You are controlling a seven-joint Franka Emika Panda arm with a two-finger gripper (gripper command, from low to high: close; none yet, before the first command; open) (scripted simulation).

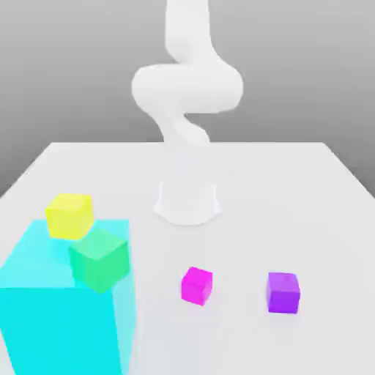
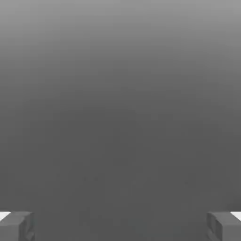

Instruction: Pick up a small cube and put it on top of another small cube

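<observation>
Exterior view shows you the purple cube (image 1: 283,292) on the table (image 1: 293,190) at 3 o'clock of the magenta cube (image 1: 197,285), apart, while your tool (image 2: 120,226) gapes wide, empty.

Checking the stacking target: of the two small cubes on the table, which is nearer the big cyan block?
The magenta cube; the purple cube sits farther toward the exterior view's right.

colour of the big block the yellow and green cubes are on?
Cyan, opaque: the big block, best seen in the exterior view, under the yellow cube and green cube.
</observation>
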